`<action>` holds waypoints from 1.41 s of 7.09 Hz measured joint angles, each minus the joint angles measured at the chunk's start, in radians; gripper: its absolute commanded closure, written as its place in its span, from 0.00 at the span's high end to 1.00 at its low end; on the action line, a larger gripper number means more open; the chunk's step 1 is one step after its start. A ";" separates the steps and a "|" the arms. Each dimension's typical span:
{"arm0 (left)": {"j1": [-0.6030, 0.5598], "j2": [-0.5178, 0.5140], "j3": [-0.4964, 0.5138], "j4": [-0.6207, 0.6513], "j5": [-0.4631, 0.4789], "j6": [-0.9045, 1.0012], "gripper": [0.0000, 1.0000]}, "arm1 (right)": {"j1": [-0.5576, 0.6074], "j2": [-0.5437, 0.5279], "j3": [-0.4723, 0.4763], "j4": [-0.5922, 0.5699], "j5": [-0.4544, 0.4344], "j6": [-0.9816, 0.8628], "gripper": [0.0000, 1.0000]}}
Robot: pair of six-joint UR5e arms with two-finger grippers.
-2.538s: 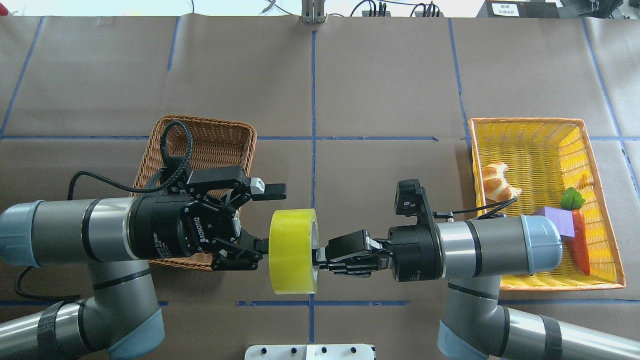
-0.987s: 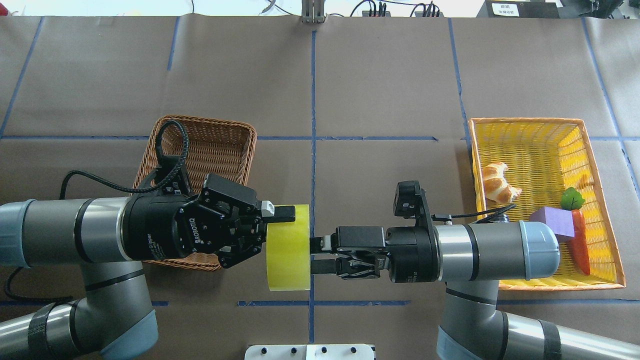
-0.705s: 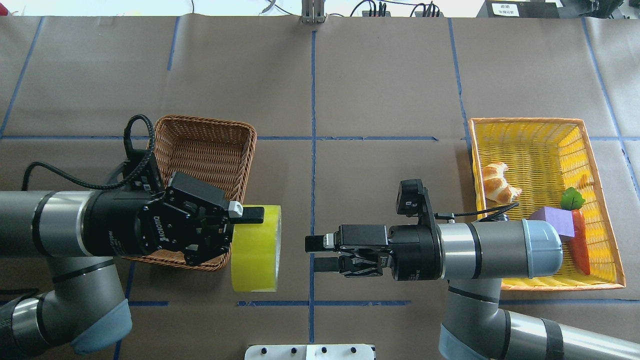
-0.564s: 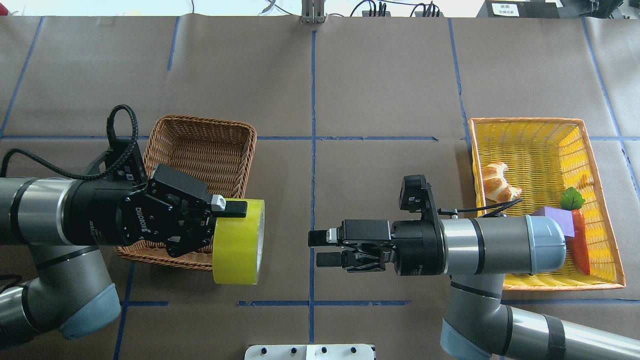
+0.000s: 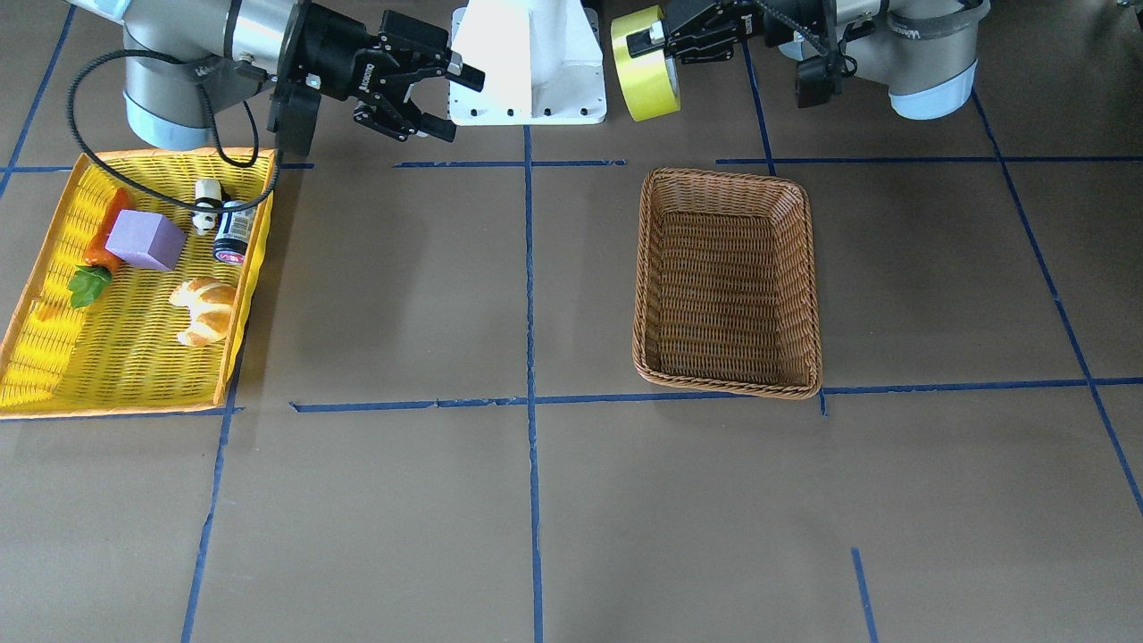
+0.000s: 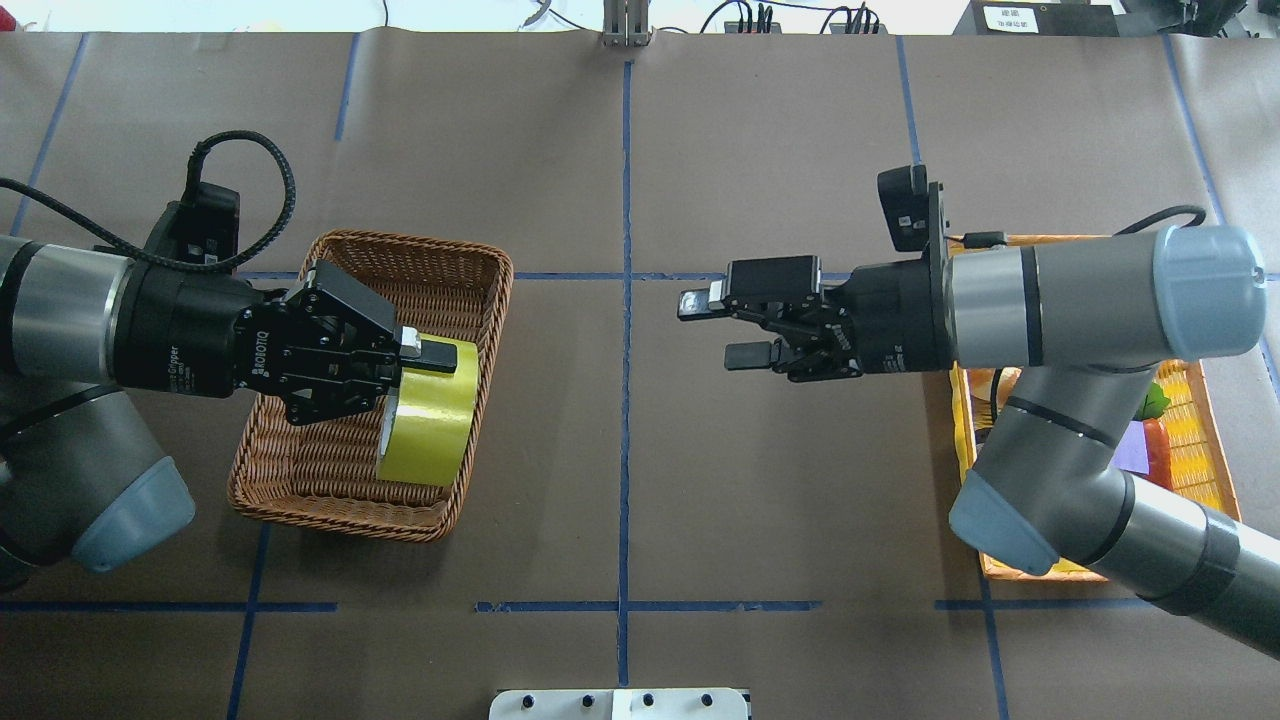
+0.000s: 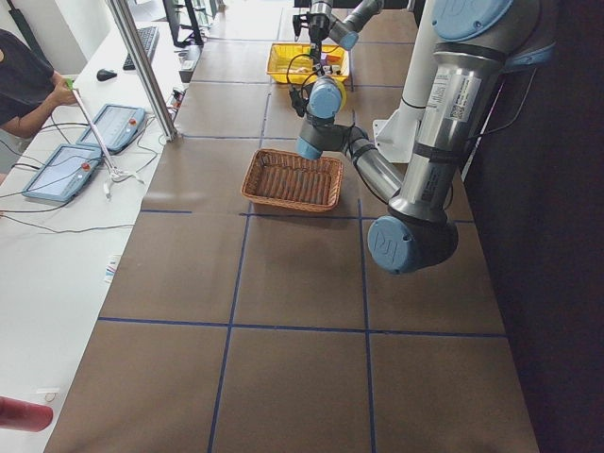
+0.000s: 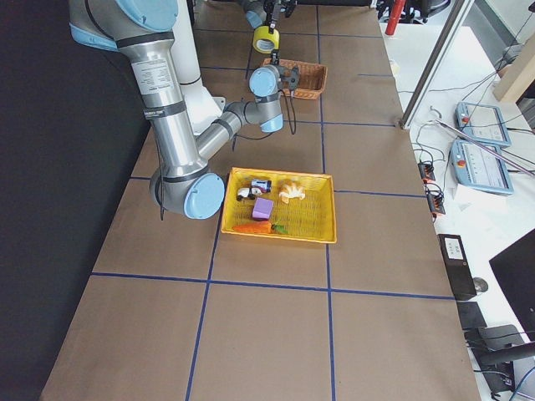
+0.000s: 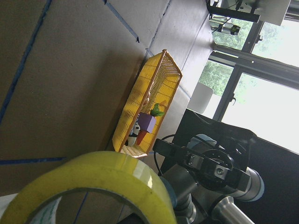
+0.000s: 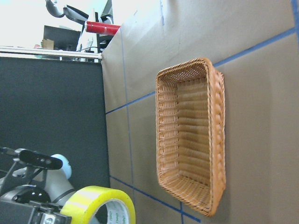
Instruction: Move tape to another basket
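The yellow tape roll (image 6: 432,428) is held in the air by my left gripper (image 6: 415,390), which is shut on its rim. In the overhead view it hangs over the brown wicker basket (image 6: 420,270). In the front view the tape (image 5: 645,67) sits high, by the end of the basket (image 5: 725,357) nearest the robot, with the left gripper (image 5: 656,43) on it. The tape also shows in the left wrist view (image 9: 93,184) and the right wrist view (image 10: 100,205). My right gripper (image 6: 712,330) is open and empty, right of the centre line, and it also shows in the front view (image 5: 457,105).
The bright yellow basket (image 5: 54,357) holds a croissant (image 5: 205,308), a purple cube (image 5: 145,239), a carrot (image 5: 100,246) and two small items. The robot's white base (image 5: 527,62) stands at the near table edge. Blue tape lines cross the brown paper.
The right gripper let go of the tape and drew back to the right and away. The left gripper closed on the tape and carried it left, over the brown basket.
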 measured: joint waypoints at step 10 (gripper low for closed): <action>0.106 -0.003 -0.042 1.046 0.269 0.881 0.07 | 0.365 -0.077 0.079 -1.088 -0.002 -1.186 1.00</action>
